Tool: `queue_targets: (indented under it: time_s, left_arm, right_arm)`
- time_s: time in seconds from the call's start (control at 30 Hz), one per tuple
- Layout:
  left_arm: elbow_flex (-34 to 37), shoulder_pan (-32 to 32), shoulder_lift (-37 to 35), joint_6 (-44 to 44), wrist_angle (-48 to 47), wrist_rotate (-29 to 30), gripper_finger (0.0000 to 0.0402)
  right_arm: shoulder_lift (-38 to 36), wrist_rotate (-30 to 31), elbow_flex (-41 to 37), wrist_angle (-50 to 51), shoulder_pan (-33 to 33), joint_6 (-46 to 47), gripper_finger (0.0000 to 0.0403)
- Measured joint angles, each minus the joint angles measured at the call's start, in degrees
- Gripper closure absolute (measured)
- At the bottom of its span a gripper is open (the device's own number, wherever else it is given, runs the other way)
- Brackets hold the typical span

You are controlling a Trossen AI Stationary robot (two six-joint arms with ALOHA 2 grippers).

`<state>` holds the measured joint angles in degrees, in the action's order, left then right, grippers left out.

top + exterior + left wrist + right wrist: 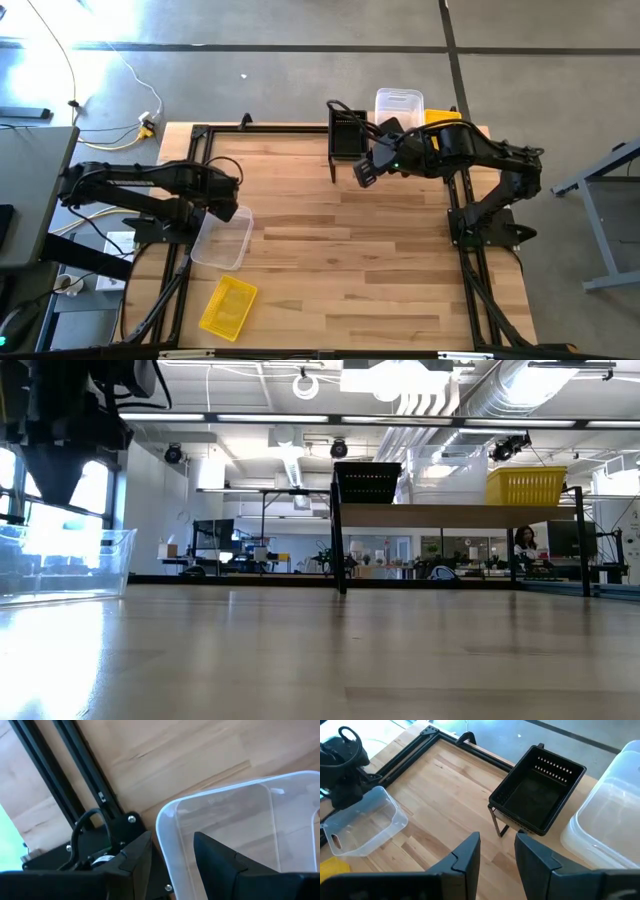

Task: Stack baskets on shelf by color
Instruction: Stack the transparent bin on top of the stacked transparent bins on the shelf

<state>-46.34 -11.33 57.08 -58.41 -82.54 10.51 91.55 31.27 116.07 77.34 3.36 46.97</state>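
A: What are the baskets made of, and where do they sit?

B: The shelf is a pale wood plank on a thin black metal frame at the far edge of the table, itself light wood planks. On it, from left to right, stand a black basket with slotted sides, a clear tub stack with rounded corners, and a yellow mesh basket.

A: Anything inside them?

B: The black basket looks empty in the right wrist view. The others I cannot tell.

A: And off the shelf?

B: A clear tub, smooth translucent plastic, lies on the table at the left, empty. A yellow basket of fine mesh lies near the front left corner, apart from it.

A: The claws?

B: The left gripper hovers above the rim of the clear tub, fingers not yet down around it. The right gripper hangs over the table just before the black basket, fingers apart and empty.
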Motion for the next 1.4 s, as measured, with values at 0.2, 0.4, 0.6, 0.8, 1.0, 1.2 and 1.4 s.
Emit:
queue_targets:
  time_s: [0.2, 0.4, 0.6, 0.8, 1.0, 1.2, 1.4]
  left_arm:
    - [0.4, 1.5, 0.0, -5.3, -0.1, -0.4, 0.0266]
    - [0.7, 3.4, 0.4, -9.7, 0.0, -1.8, 0.0266]
    - [0.7, 4.9, 2.2, -14.8, -0.1, -1.8, 0.0266]
    - [0.7, 5.7, 5.7, -19.8, -0.2, -1.5, 0.0266]
    - [0.7, 5.9, 11.2, -22.7, -0.2, -0.7, 0.0266]
    - [0.7, 5.7, 15.3, -25.0, -1.9, -1.0, 0.0266]
    - [0.7, 5.7, 19.2, -25.4, -1.8, -2.4, 0.0266]
  right_arm:
    - [0.0, -0.1, 0.0, 0.1, 0.0, -1.0, 0.0295]
    - [0.0, -0.6, 0.0, 0.2, 0.1, -1.0, 0.0295]
    - [0.0, -3.0, 0.0, 0.2, 0.2, -2.4, 0.0295]
    - [0.0, -3.7, 0.0, 0.2, 0.2, -5.4, 0.0295]
    - [0.0, -7.1, 0.0, 0.2, 0.2, -11.4, 0.0295]
    - [0.0, -9.9, 0.0, 0.2, 0.2, -17.6, 0.0295]
    - [0.0, -12.3, 0.0, 0.4, 0.2, -23.3, 0.0295]
